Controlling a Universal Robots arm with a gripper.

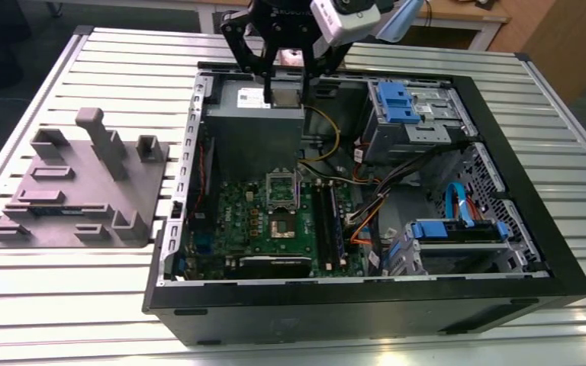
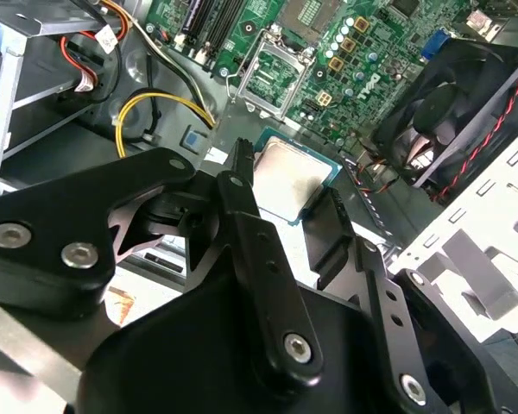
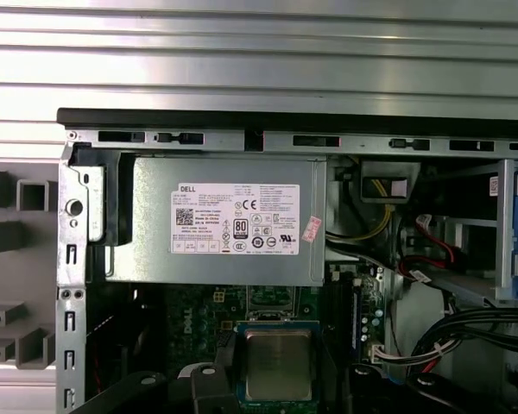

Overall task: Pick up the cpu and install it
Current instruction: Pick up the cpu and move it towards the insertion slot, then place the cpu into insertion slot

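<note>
- your gripper (image 1: pixel 287 93) is clamped on the cpu (image 2: pixel 290 175); the chip sits flat between the two fingertips, its metal top showing in both wrist views.
- the grey power supply (image 3: pixel 224 177) is near the held chip, and the open socket (image 2: pixel 272 73) on the green motherboard (image 1: pixel 242 206) lies apart from it.
- the open computer case (image 1: pixel 375 293) rests on a slatted metal table (image 1: pixel 69 305), with a grey fixture block (image 1: pixel 79 198) well away from the gripper.

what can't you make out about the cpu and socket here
- cpu underside: faces away in both wrist views.
- cpu near edge, second wrist view: covered by links of the gripper.
- socket contacts, exterior view: too small.
- motherboard, first wrist view: partly behind cpu and gripper.
</note>
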